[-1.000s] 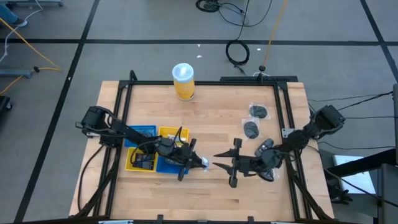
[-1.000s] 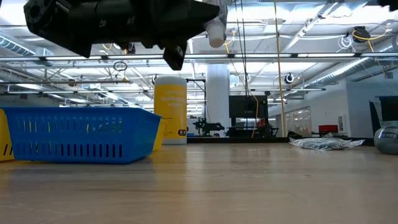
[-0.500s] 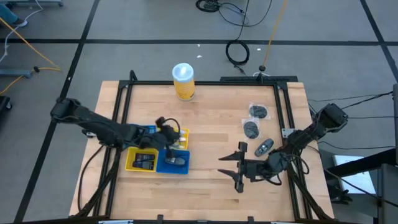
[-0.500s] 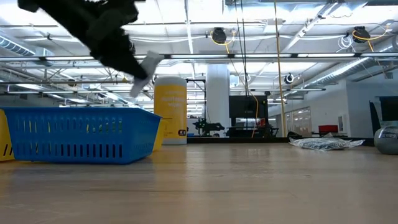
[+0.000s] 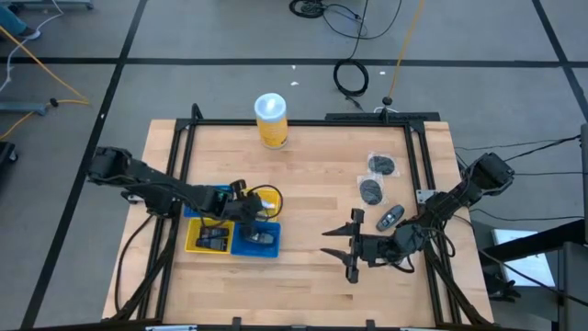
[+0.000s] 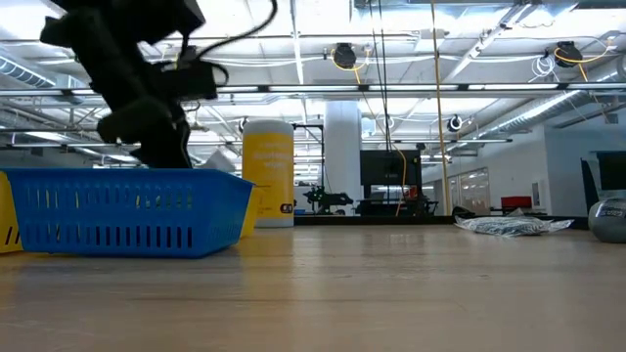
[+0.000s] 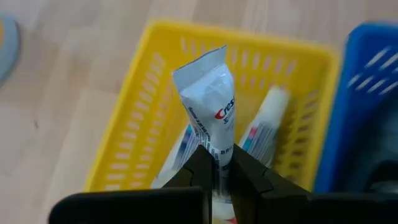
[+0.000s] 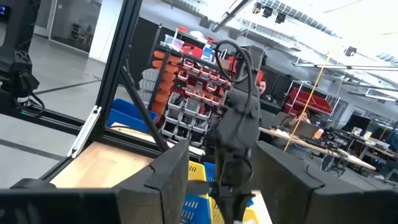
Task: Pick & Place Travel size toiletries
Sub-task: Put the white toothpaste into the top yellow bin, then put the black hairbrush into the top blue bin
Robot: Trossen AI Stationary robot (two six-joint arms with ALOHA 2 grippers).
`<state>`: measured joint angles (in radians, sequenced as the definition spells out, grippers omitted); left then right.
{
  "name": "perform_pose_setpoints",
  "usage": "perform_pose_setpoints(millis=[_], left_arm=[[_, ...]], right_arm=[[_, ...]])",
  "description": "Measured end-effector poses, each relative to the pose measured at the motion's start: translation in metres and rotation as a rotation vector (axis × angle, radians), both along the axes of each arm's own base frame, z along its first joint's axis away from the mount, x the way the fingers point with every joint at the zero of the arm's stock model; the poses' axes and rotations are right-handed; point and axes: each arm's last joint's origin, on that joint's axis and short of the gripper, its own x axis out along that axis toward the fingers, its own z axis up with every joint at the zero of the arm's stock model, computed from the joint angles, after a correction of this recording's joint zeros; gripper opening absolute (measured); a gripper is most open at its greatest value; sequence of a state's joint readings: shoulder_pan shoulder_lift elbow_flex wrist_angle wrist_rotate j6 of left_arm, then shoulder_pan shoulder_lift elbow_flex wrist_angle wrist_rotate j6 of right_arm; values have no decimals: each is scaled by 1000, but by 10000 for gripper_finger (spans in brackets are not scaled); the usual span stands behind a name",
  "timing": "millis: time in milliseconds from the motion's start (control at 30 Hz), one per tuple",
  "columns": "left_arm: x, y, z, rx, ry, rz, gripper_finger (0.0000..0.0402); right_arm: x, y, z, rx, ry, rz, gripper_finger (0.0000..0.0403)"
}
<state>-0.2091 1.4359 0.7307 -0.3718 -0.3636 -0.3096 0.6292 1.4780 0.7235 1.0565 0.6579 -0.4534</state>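
My left gripper [image 5: 250,204] [image 7: 217,160] hangs over the far yellow tray [image 7: 146,87] and is shut on a small white toothpaste tube [image 7: 208,93]. Other tubes [image 7: 264,124] lie in that tray, and the blue tray [image 7: 367,93] adjoins it. In the low view the left gripper [image 6: 147,108] stands just above the blue tray [image 6: 127,210]. My right gripper [image 5: 338,250] is open and holds nothing, well above the table's middle right. Two dark wrapped toiletries [image 5: 381,165] [image 5: 370,191] [image 5: 392,218] and an unwrapped grey one lie flat on the wood near the right edge. My left gripper pinches the toothpaste tube between its two fingers at the tube's near end [image 7: 219,142]. The fingers come from above, slanting down. The tube sticks out past the fingertips along the fingers' line, its flat crimped end [image 7: 199,62] farthest out, lifted clear of the tray.
Four trays sit in a square block at the table's left: a yellow tray [image 5: 207,237] and a blue tray [image 5: 259,239] near, a blue tray [image 5: 209,191] and a yellow tray [image 5: 266,196] far. A tall yellow canister [image 5: 271,119] stands at the far edge. Bare wood lies between the arms.
My left gripper has carried the tube from the table's middle, beside the right gripper, toward the left and far side over the trays, then sunk toward the yellow tray. My right gripper has drawn back slightly toward the right edge.
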Motion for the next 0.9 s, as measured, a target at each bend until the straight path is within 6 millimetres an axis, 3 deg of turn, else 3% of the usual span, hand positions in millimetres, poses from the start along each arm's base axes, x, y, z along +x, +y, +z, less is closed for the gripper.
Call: perform_pose_setpoints(millis=[333,633,900], left_arm=[[0,6,-10,-27,69,20,73],[0,6,-9,-34,68,12,172],[-9,7,19,-13,-55,47,211]], right_arm=[[0,0,-1,-7,9,0,169],[0,0,-1,-8,11,-1,169],[-2,6,-8,36,73,30,169]])
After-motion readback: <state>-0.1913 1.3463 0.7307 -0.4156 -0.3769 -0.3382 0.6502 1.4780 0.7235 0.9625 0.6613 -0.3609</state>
